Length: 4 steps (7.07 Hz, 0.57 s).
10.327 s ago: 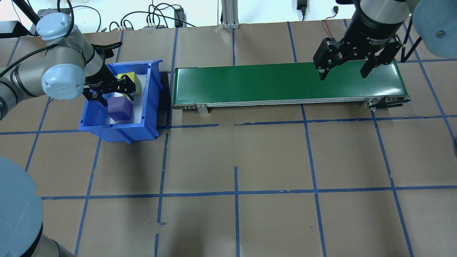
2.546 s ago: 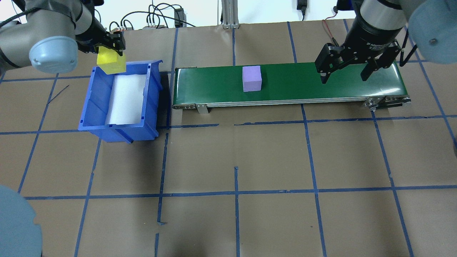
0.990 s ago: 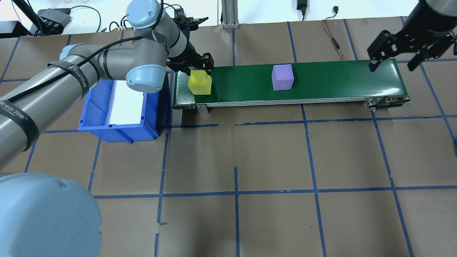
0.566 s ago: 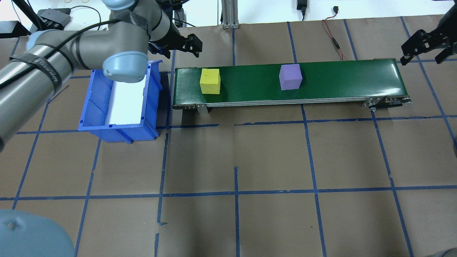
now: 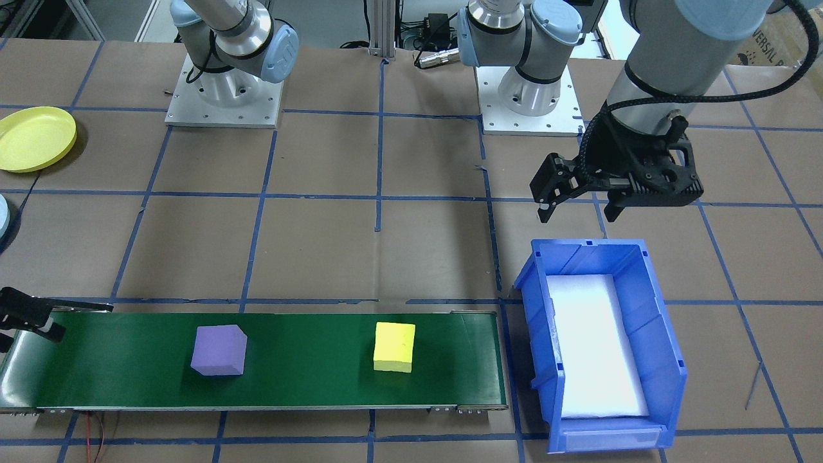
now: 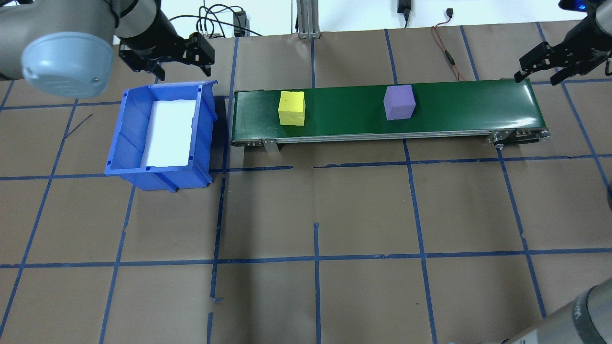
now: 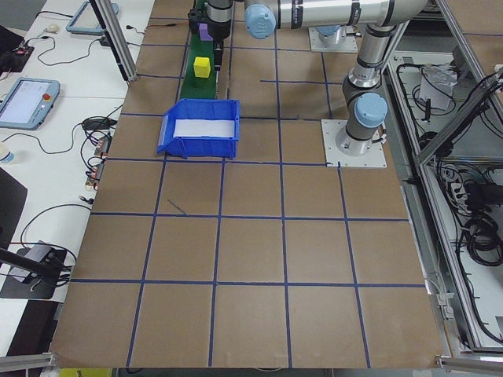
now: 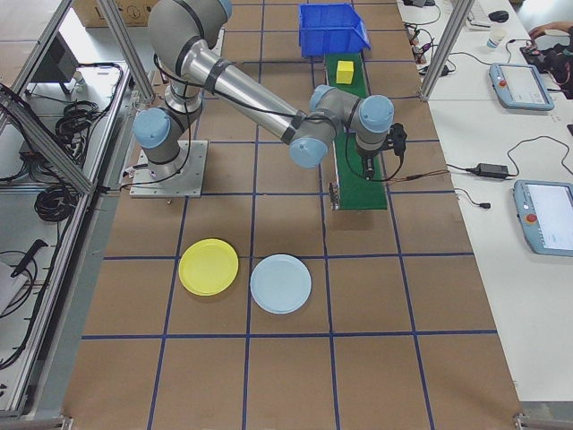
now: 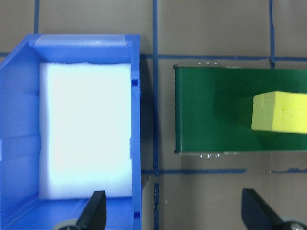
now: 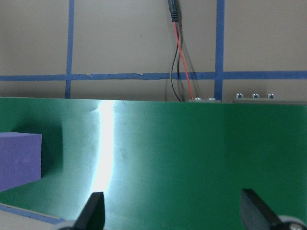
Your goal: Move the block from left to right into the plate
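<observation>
On the green conveyor belt (image 6: 459, 105) stand two foam blocks. The yellow block (image 6: 291, 101) is near the belt's left end and the purple block (image 6: 399, 102) is right of its middle. My left gripper (image 6: 184, 74) hangs open and empty over the far end of the blue bin (image 6: 124, 143). In its wrist view the yellow block (image 9: 279, 112) shows at the right edge. My right gripper (image 6: 536, 79) is open and empty at the belt's far right corner, with the purple block (image 10: 19, 160) at the left edge of its wrist view. The yellow plate (image 8: 209, 267) lies on the table beyond the belt's right end.
The blue bin (image 5: 669, 360) holds only a white foam liner (image 5: 595, 347). A light blue plate (image 8: 280, 283) lies beside the yellow plate (image 5: 35, 138). Red and black wires (image 10: 177, 57) run past the belt's far right end. Brown paper with blue tape lines covers the table.
My left gripper let go of the yellow block on the belt and drew back over the bin's far end. Both blocks travelled right along the belt. My right gripper moved to the belt's far right corner.
</observation>
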Motion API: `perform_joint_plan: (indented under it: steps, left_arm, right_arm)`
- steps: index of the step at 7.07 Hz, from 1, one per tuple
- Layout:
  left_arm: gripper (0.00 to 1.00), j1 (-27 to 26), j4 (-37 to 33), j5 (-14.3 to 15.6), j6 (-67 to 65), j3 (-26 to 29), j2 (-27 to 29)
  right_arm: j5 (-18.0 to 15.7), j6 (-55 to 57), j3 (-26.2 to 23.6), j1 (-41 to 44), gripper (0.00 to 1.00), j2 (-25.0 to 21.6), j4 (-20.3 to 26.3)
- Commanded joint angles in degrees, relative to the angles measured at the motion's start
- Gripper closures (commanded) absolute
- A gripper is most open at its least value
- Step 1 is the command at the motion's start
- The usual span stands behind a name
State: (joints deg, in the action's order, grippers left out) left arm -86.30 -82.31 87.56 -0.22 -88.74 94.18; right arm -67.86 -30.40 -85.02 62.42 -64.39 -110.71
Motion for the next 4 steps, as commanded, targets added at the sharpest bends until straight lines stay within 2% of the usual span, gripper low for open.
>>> perform_joint_plan:
  steps: [1, 2, 4]
  left_arm:
    - [0.0, 2.2, -2.9, 0.2, 0.0, -0.3, -1.1]
    - [0.0, 2.1, -2.9, 0.2, 0.0, -0.1, -1.1]
    - [0.0, 1.5, -2.6, -0.2, 0.0, -0.3, -1.1]
  right_arm:
    - [3.6, -2.7, -0.6, 0.1, 0.0, 1.0, -1.7]
    - [6.5, -2.1, -1.5, 0.0, 0.0, 1.5, -1.7]
    - [6.9, -2.1, -2.6, 0.0, 0.0, 1.6, -1.7]
